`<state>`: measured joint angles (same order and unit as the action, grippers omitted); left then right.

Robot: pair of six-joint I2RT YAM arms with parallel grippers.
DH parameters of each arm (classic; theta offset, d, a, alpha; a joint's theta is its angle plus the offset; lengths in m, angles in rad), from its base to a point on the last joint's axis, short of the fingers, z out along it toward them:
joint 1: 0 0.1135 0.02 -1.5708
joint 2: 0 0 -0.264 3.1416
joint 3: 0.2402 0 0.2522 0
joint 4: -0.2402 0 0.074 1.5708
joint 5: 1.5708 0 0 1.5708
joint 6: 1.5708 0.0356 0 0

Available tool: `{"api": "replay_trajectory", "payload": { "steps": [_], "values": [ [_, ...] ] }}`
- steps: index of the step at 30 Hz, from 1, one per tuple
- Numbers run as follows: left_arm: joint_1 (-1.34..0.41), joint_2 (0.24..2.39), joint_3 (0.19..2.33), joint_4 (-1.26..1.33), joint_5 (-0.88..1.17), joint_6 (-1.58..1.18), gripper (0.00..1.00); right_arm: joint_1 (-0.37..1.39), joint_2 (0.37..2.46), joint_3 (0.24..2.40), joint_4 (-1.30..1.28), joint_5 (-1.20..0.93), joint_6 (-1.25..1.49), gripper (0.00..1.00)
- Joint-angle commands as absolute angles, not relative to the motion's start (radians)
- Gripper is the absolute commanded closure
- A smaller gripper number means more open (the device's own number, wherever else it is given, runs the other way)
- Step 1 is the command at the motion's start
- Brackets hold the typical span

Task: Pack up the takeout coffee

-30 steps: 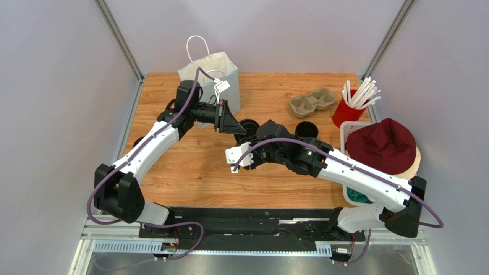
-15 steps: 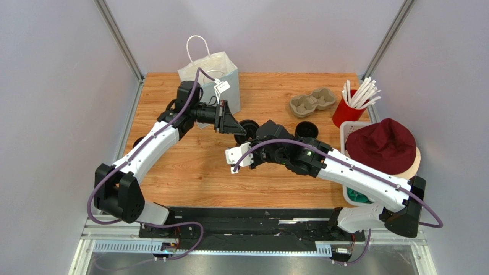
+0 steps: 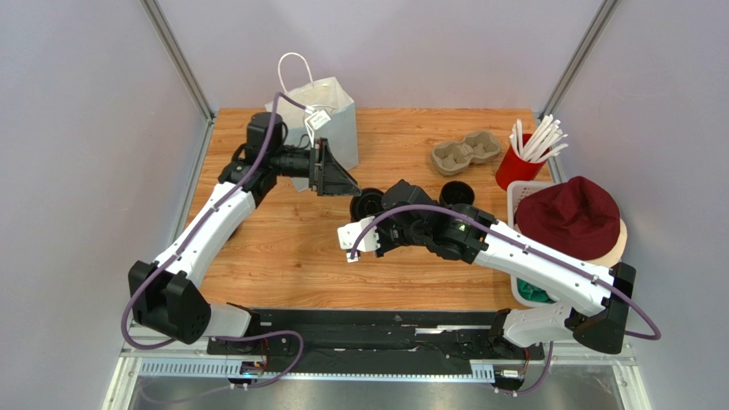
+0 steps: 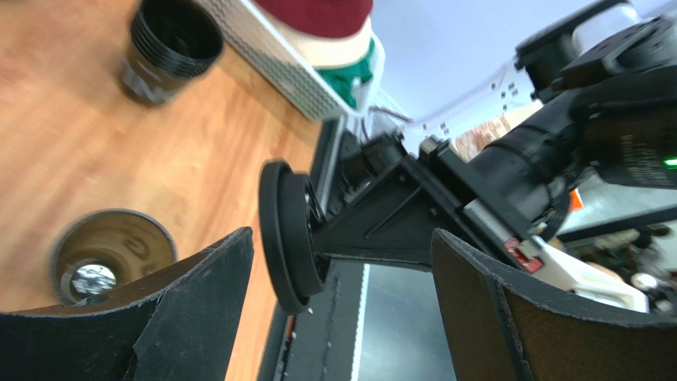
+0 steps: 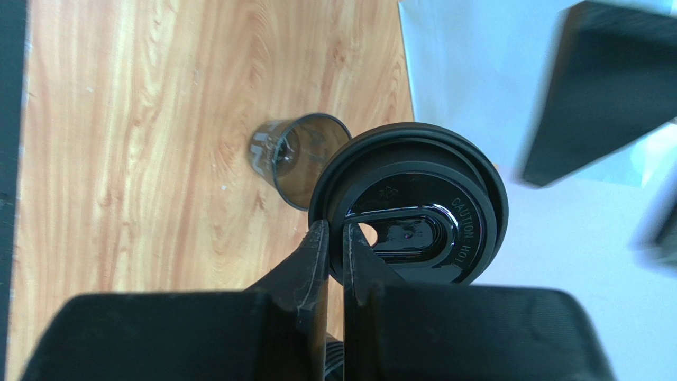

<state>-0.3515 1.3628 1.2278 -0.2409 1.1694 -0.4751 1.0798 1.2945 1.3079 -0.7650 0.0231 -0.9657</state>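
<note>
A black coffee lid (image 5: 409, 214) hangs over the middle of the table, its rim pinched by my shut right gripper (image 5: 335, 230). From above the lid (image 3: 368, 203) sits at the tip of the right gripper (image 3: 378, 207). Just beyond the lid an open takeout coffee cup (image 5: 298, 159) stands on the wood, also seen in the left wrist view (image 4: 111, 254). My left gripper (image 3: 346, 183) is open and empty, a little left of the lid, which shows edge-on (image 4: 286, 234) between its spread fingers (image 4: 199, 302). A second black cup (image 3: 456, 192) stands to the right.
A white paper bag (image 3: 321, 111) stands at the back left, just behind the left gripper. A brown pulp cup carrier (image 3: 465, 152) and a red cup of white straws (image 3: 518, 166) are at the back right. A maroon hat (image 3: 569, 213) rests on a white basket (image 3: 513, 201).
The right gripper shut on the lid's rim. The left gripper then opened, let go of the lid and began to draw back.
</note>
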Motion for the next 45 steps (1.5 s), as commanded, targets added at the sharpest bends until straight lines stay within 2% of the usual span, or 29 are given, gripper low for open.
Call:
{"api": "replay_trajectory", "payload": {
  "steps": [1,4,5,6,10,17,21,30,45],
  "values": [
    [-0.246,1.273,1.313,-0.259,1.172,-0.446,0.08,1.086,1.281,1.371,-0.804,-0.067,-0.908,1.0],
    [-0.169,1.256,1.368,-0.392,1.167,-0.358,0.07,1.083,1.302,1.373,-0.805,-0.071,-0.894,1.0],
    [-0.151,1.253,1.423,-0.46,1.145,-0.25,0.07,1.077,1.313,1.377,-0.804,-0.074,-0.89,1.0],
    [-0.115,1.253,1.451,-0.601,1.117,-0.192,0.06,1.065,1.327,1.384,-0.807,-0.09,-0.878,1.0],
    [-0.04,1.209,1.523,-0.853,0.95,0.052,0.06,1.017,1.452,1.509,-0.914,-0.172,-0.836,1.0],
    [0.029,0.902,1.26,-0.769,0.662,0.127,0.01,0.95,1.696,1.745,-1.078,-0.23,-0.758,1.0],
    [0.067,0.789,1.198,-0.752,0.608,0.13,0.01,0.923,1.761,1.775,-1.1,-0.267,-0.715,0.99],
    [0.19,0.765,1.134,-0.704,0.658,0.089,0.01,0.913,1.805,1.714,-1.062,-0.216,-0.652,1.0],
    [0.219,0.746,1.088,-0.657,0.709,0.072,0.01,0.859,1.833,1.654,-0.97,-0.25,-0.598,1.0]
  ]
}}
